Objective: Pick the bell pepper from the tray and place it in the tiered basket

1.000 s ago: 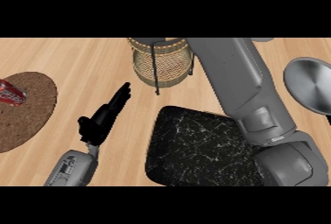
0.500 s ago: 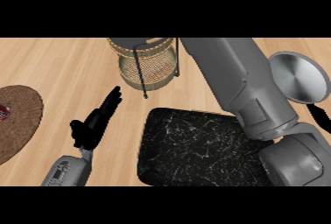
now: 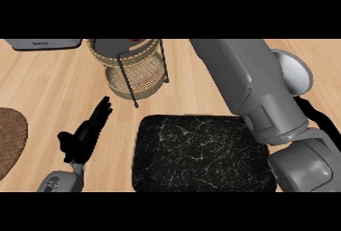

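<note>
The black marbled tray (image 3: 200, 153) lies at the lower middle, and no bell pepper shows on it. The wicker tiered basket (image 3: 130, 67) on its thin black frame stands beyond the tray, at the top middle. A small red patch (image 3: 136, 40) shows at the basket's upper tier, right at the view's top edge; I cannot tell whether it is the pepper. My right forearm (image 3: 246, 85) runs from the lower right past the tray to the top edge, and its hand is out of view. My left hand (image 3: 85, 134) rests open left of the tray, fingers straight.
A brown round mat (image 3: 9, 140) is cut off by the left edge. A grey flat device (image 3: 43, 43) lies at the top left. Behind my right forearm at the right sits a grey round pan (image 3: 296, 72) with a black handle (image 3: 321, 119).
The whole scene has slid left in the view: the basket and the mat sit further left, and the red thing on the mat has left the view. My left hand stays open.
</note>
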You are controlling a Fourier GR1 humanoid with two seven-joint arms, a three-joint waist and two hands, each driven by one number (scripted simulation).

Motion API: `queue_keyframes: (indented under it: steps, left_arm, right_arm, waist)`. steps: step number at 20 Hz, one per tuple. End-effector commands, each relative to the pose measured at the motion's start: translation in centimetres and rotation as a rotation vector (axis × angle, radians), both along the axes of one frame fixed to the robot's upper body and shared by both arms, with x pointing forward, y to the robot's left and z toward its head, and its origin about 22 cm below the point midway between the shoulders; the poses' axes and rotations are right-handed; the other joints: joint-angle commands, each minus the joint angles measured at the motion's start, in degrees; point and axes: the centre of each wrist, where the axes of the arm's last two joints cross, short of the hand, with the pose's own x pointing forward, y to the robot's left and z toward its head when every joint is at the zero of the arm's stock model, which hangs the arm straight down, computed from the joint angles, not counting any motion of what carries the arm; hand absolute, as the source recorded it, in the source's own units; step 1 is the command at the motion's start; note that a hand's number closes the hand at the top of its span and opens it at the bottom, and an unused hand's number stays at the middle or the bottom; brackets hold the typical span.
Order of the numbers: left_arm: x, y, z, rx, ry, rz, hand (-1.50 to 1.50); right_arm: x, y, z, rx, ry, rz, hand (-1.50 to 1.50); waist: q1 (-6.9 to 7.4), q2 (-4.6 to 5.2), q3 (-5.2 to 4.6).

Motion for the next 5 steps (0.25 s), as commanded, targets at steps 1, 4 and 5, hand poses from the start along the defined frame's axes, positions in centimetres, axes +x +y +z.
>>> queue_keyframes:
  steps: [1, 4, 5]
  left_arm:
    - [-1.1, 1.4, -0.7, -0.001, 0.019, 0.053, 0.0]
    - [-1.1, 1.6, -0.8, -0.017, 0.04, 0.069, 0.0]
    - [-1.7, 1.6, -0.9, -0.003, 0.04, 0.071, 0.0]
  right_arm:
    - [-0.3, 0.1, -2.1, 0.134, -0.008, -0.042, -1.5]
    - [-0.6, -0.4, -1.4, 0.149, -0.004, -0.029, -1.5]
    - [-0.6, -0.7, -1.5, 0.147, 0.006, -0.029, -1.5]
  waist:
    - [-2.23, -1.01, 0.1]
    - [-3.58, -1.61, 0.18]
    - [-4.16, -1.94, 0.24]
